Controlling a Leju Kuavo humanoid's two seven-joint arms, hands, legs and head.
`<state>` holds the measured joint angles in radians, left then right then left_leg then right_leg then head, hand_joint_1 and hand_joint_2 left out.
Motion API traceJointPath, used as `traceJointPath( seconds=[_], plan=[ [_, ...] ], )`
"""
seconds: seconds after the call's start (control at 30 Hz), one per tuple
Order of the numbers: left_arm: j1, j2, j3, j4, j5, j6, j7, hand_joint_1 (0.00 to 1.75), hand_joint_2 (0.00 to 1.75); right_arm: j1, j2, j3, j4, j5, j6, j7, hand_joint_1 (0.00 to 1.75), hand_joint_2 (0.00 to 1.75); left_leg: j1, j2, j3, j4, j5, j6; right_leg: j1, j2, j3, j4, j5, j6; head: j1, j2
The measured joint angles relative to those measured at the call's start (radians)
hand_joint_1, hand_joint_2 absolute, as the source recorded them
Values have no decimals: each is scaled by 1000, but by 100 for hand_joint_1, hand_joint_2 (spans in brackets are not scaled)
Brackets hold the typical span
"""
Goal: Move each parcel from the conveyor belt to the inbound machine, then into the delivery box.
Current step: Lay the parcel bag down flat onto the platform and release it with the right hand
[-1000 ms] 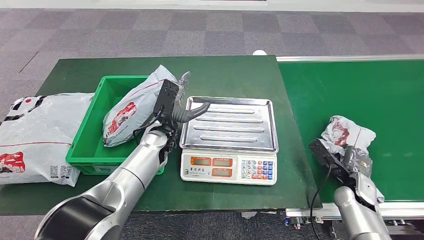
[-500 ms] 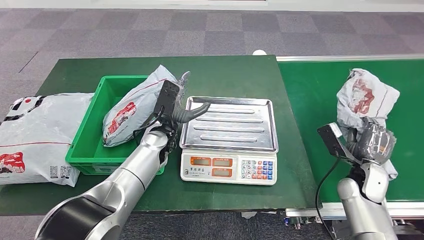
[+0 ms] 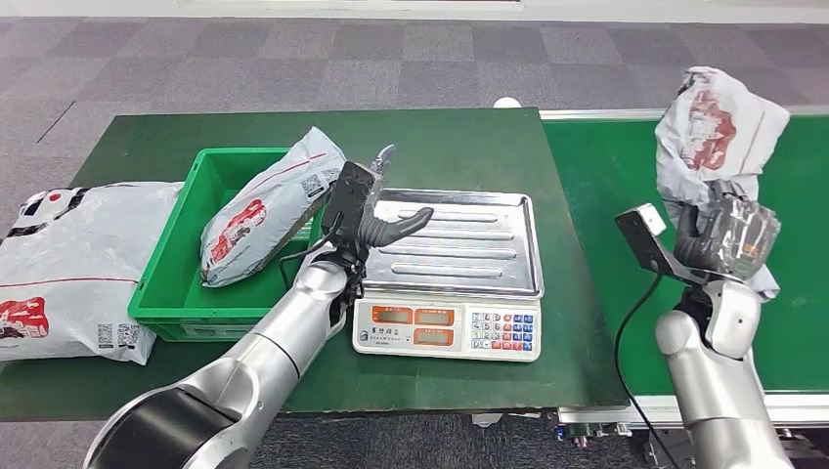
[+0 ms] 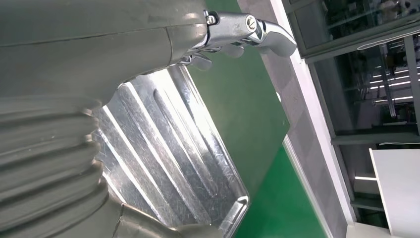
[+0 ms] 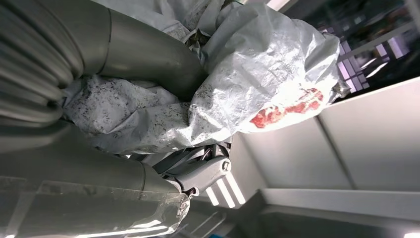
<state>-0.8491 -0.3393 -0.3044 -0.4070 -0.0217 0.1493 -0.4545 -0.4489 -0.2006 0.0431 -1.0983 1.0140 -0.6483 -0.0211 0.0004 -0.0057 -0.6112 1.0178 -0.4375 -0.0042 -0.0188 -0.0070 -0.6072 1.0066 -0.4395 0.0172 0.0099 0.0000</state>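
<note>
The right hand [image 3: 728, 239] grips a crumpled grey parcel [image 3: 719, 122] lifted above the conveyor belt [image 3: 626, 176] (its fingers largely hidden by plastic), while the left hand [image 3: 376, 210], fingers spread and empty, hovers at the scale tray's [image 3: 469, 244] left edge beside a bagged parcel [image 3: 264, 210] in the green bin [image 3: 176, 283].

A crinkled grey plastic parcel with red print [image 3: 721, 127] is held aloft by the right hand [image 3: 728, 244], whose fingers are wrapped in glossy clear film. A ribbed, brushed stainless-steel weighing tray [image 3: 459, 244] is shown with a bright sheen under the left hand [image 3: 376, 220], of matt grey plastic and polished metal. The green moulded plastic crate [image 3: 181, 283] looks smooth, the green belt surface [image 3: 675, 195] matt.
</note>
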Motion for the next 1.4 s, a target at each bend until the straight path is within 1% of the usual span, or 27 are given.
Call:
traceJointPath(
  seconds=[0.17,0.27,0.4,0.53,0.67,0.8,0.9,1.07,1.23,1.4],
  plan=[
    [0,-6,0,0,-3,0,3,0,175,-38,12,62,34,-8,3,4,175,175,0,-2,-1,0,0,0,0,-2,0,0,0,0,0,0],
    [0,-7,0,0,-7,0,7,0,175,-59,23,99,52,-27,28,-11,175,175,0,-1,-1,0,0,0,0,-1,0,0,0,0,0,0],
    [-5,-15,0,1,-9,0,21,0,175,-94,67,180,89,-67,63,-22,175,175,1,0,-1,0,0,0,0,0,-1,0,0,0,0,0],
    [-7,-21,0,1,10,0,23,0,175,-98,121,291,118,-124,71,-38,175,175,2,-1,-1,0,1,-1,1,0,-1,0,0,0,0,0],
    [-7,-22,0,2,20,0,21,0,175,-81,160,367,131,-167,60,-65,175,175,2,-1,-1,0,1,-1,1,0,-2,0,0,0,0,0],
    [-7,-22,0,3,21,0,21,0,175,-70,179,403,138,-170,58,-68,175,175,2,-1,-2,0,1,-1,1,-1,-2,0,0,0,0,0],
    [-7,-22,0,3,21,-1,21,0,175,-50,196,431,138,-145,78,-49,175,175,2,-1,-2,0,0,-1,1,0,-2,0,0,0,0,0],
    [-7,-22,-1,3,21,-9,21,0,175,10,235,496,122,-91,94,-12,175,175,2,-1,-2,0,0,-1,1,0,-3,0,0,0,0,0],
    [-7,-22,-8,3,28,-24,23,0,175,66,249,551,47,-66,153,23,175,175,2,0,-2,-1,0,-1,2,0,-3,0,-1,-1,0,0],
    [-7,-22,-31,3,49,-30,27,0,175,92,250,569,-10,-68,212,29,175,175,2,0,-2,0,0,-1,1,0,-3,0,-1,-1,0,0]
  ],
)
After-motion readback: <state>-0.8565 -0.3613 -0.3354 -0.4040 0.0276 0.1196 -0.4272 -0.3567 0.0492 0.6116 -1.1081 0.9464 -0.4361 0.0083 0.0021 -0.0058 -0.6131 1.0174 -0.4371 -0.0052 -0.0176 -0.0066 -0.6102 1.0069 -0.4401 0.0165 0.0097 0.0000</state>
